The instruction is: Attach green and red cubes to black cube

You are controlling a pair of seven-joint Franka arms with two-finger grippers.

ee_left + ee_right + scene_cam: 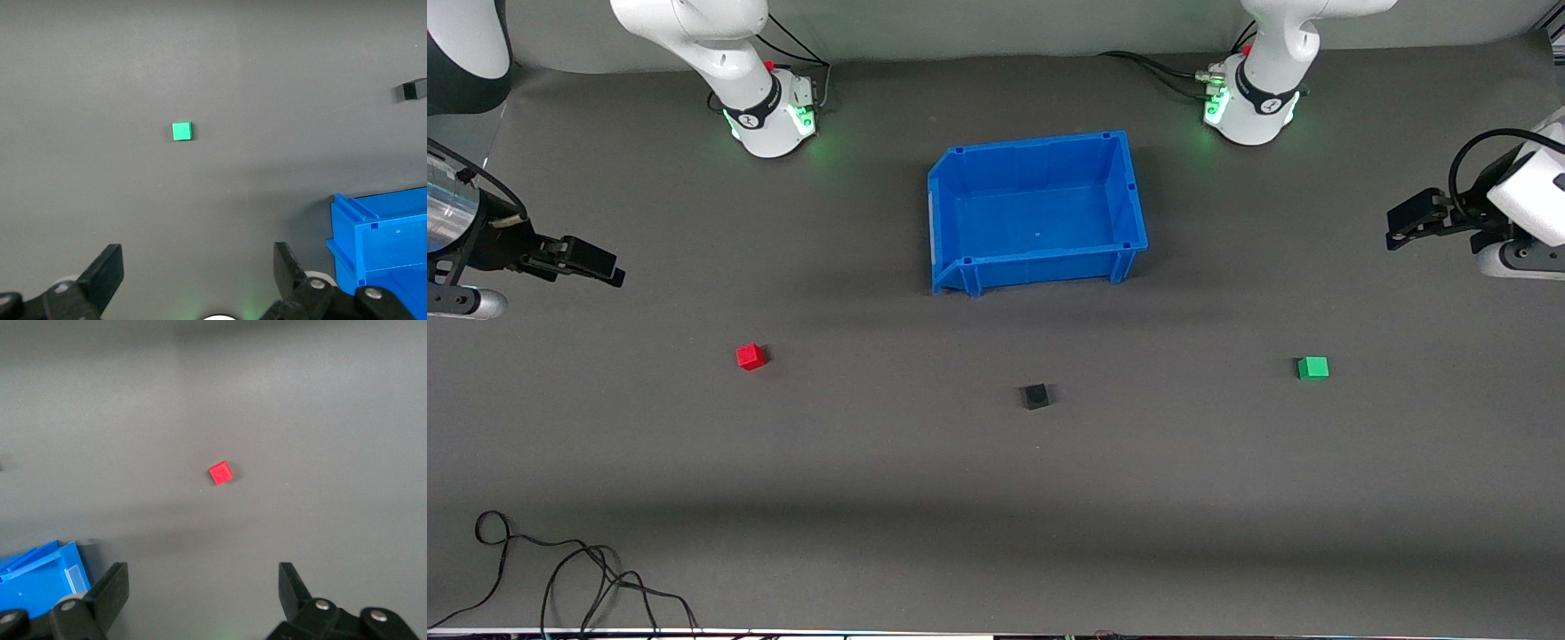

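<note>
The black cube (1035, 396) sat alone on the dark surface (996, 533), roughly midway between the two coloured ones and slightly nearer the front camera than either. The red cube (751, 356) lay toward the right arm's end, the green cube (1312, 367) toward the left arm's end, each well apart from the black one, so nothing was attached yet.

The right end effector (591, 263) hung over the surface's edge at its own end, above and to the side of the red cube, fingers spread wide and holding nothing; its wrist view had the red cube (221, 473) centred ahead between the open fingers. The left end effector (1409, 220) likewise hovered wide open and empty, with the green cube (181, 131) ahead of it. That layout probably let each arm fetch its nearest cube.

An empty blue plastic bin (1040, 267) stood between the bases, farther from the front camera than the cubes.
</note>
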